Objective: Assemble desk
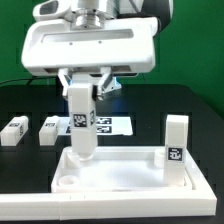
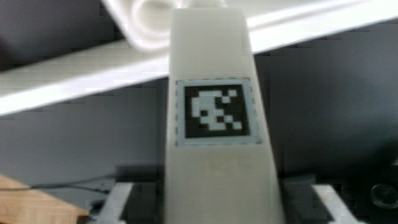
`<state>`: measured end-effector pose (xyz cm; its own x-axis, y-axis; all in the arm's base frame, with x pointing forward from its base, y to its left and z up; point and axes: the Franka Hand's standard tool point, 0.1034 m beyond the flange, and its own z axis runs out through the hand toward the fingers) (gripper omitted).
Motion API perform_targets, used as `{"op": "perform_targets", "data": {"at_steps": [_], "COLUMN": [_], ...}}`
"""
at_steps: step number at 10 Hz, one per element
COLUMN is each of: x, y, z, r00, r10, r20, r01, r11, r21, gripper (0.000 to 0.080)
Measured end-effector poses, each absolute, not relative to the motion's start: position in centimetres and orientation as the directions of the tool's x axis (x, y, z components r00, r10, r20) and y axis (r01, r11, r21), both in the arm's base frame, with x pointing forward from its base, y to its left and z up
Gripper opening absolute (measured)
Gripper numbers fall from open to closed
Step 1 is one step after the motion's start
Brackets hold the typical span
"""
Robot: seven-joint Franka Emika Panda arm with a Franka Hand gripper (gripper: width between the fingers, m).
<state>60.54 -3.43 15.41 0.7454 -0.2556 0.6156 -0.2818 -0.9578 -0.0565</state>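
The gripper pinches 1 upright white tagged leg near its top, jaws partly closed. Directly beneath, the leg's foot hovers above a corner of the white desk panel. Toward the exterior view's right stands a 2nd leg. Opposite, a 3rd leg and 4th leg lie apart.

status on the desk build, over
Gripper shut on held leg, upright above panel corner, not yet seated. Second leg standing at panel's other end. Two loose legs on table, none blocking.
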Motion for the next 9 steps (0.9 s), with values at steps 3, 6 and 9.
{"op": "perform_targets", "data": {"at_steps": [3,6,9], "x": [60.8,60.9,61.0], "y": [-4.4,-4.3,-4.8], "z": [14.8,14.2,13.5], "r00": [0.757,0.760,0.766], "r10": [-0.243,-0.250,-0.240], "r20": [0.607,0.600,0.597], "r01": [-0.278,-0.286,-0.283], "r11": [-0.960,-0.957,-0.959], "r21": [-0.037,-0.037,-0.023], "gripper": [0.0289,0.0289,0.0289]}}
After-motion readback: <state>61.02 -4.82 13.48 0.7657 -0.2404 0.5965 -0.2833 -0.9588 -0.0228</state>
